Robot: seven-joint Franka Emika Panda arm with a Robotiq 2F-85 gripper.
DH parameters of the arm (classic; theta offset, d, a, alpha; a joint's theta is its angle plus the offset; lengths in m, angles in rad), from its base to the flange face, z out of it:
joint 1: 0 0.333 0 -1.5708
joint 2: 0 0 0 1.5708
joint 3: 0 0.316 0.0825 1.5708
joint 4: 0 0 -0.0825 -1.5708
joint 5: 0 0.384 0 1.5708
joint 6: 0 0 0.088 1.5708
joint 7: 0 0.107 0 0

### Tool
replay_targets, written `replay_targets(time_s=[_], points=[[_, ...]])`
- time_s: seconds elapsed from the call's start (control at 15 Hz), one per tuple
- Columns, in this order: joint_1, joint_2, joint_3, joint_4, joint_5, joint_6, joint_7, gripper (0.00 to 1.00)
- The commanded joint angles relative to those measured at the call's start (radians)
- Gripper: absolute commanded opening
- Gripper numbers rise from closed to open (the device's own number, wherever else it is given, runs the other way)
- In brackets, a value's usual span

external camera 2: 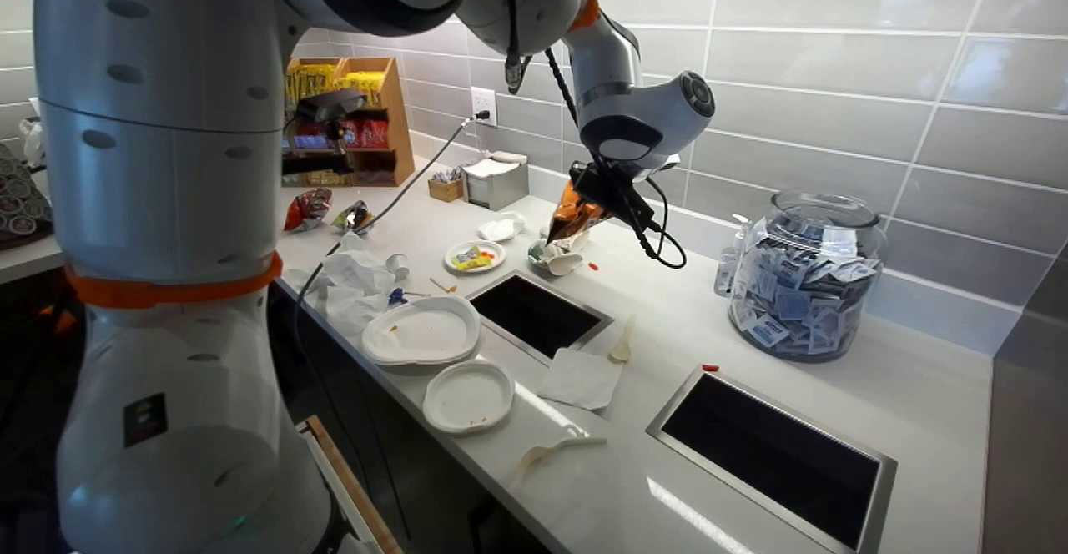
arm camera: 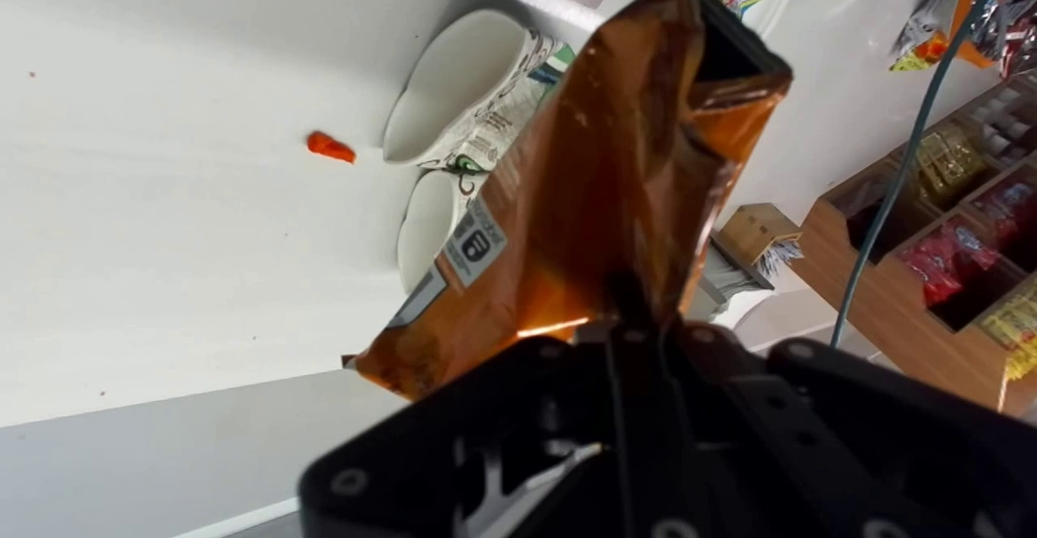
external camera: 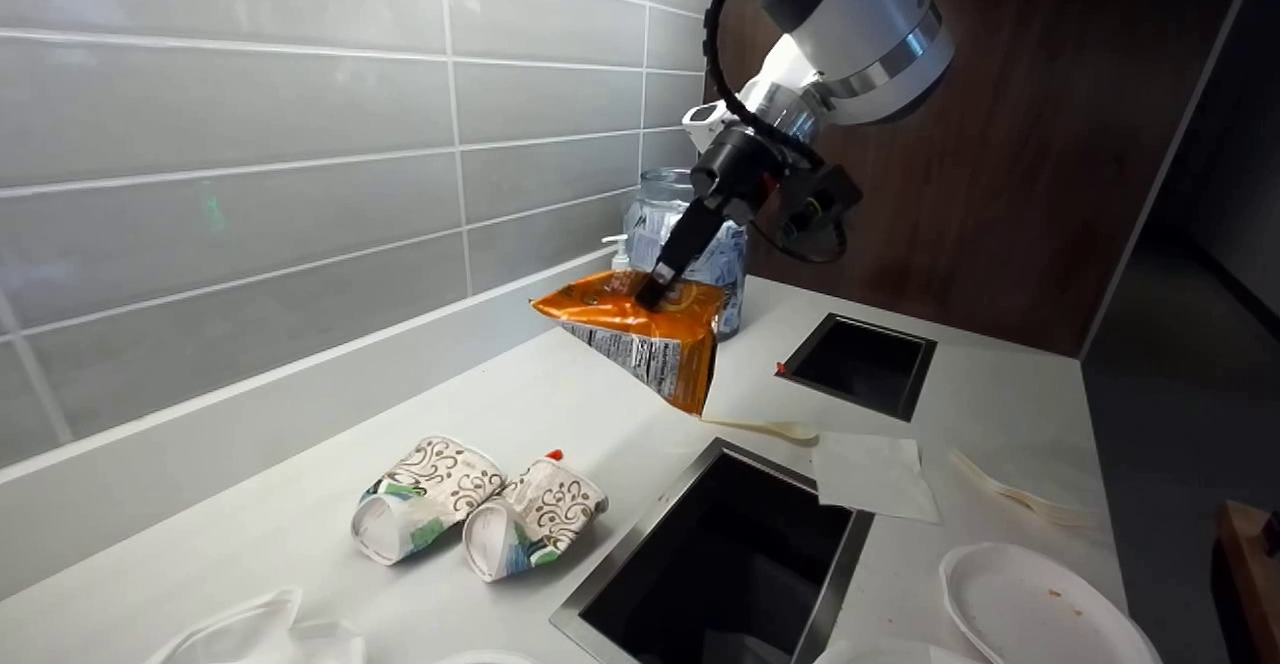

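My gripper (external camera: 652, 292) is shut on an orange, shiny snack bag (external camera: 690, 359) and holds it above the white counter. The bag hangs crumpled, with a nutrition label on one side. In the wrist view the bag (arm camera: 583, 173) fills the middle, and the dark fingertips (arm camera: 636, 319) pinch it; part of the bag is hidden by them. The bag also shows in an exterior view (external camera 2: 574, 214), partly behind the wrist. Two crushed, patterned paper cups (external camera: 430, 494) (external camera: 540, 519) lie on their sides on the counter below. A small red piece (arm camera: 330, 147) lies near the cups.
Two metal-framed dark openings (external camera 2: 534, 314) (external camera 2: 776, 454) are set in the counter. A glass jar of packets (external camera 2: 797, 295) stands by the tiled wall beside a pump bottle (external camera 2: 728, 266). White plates (external camera 2: 421, 330), a napkin (external camera 2: 581, 377), utensils and a snack rack (external camera 2: 392, 124) are around.
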Motion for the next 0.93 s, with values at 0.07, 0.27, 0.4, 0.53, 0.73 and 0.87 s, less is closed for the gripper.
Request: replay_targets(time_s=[0.07,0.27,0.4,0.53,0.73,0.87], points=[[0.072,-0.012,-0.067,0.01,-0.038,-0.024,-0.075,0.0],[0.08,-0.023,-0.073,0.014,-0.014,-0.047,-0.18,0.0],[0.074,-0.035,-0.072,0.011,0.022,-0.073,-0.274,0.0],[0.059,-0.052,-0.073,0.001,0.091,-0.118,-0.402,0.0],[0.058,-0.073,-0.101,-0.013,0.159,-0.209,-0.553,0.0],[0.06,-0.083,-0.124,-0.023,0.176,-0.28,-0.632,0.0]])
